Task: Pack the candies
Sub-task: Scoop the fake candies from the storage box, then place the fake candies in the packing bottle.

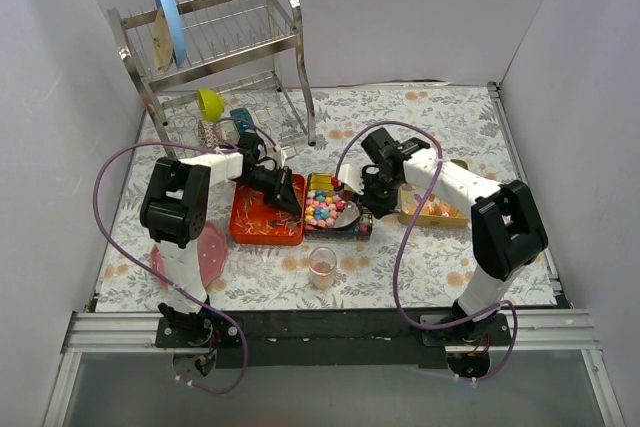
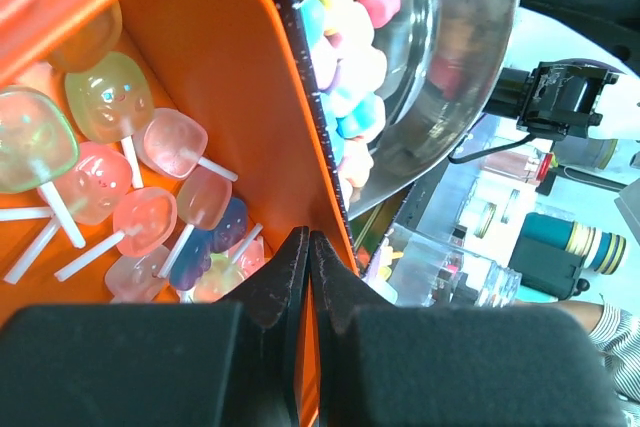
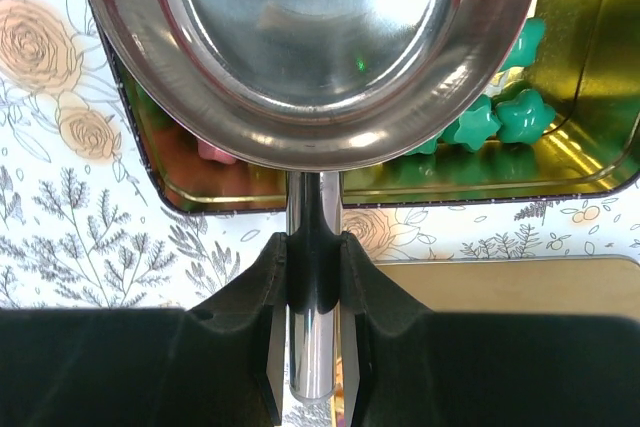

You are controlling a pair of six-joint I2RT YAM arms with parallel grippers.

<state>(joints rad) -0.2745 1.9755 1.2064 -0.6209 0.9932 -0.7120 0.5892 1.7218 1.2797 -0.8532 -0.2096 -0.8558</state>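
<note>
Seemingly the left hand (image 2: pixel 308 242) is pinching the orange tin (image 2: pixel 220 77) (steadying it); the right hand (image 3: pixel 315 247), three o'clock, is clamping the scoop (image 3: pixel 300 57) above candies (image 3: pixel 490 117).

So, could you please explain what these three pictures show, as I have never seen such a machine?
This is a robot: a left arm and a right arm bolted to a table. One picture looks down from above; the others come from cameras on each wrist. The left end effector pinches the wall of an orange tray of lollipops. The right end effector grips a steel scoop over a tin of candies. A dish rack, cup and pink plate stand nearby.
</note>
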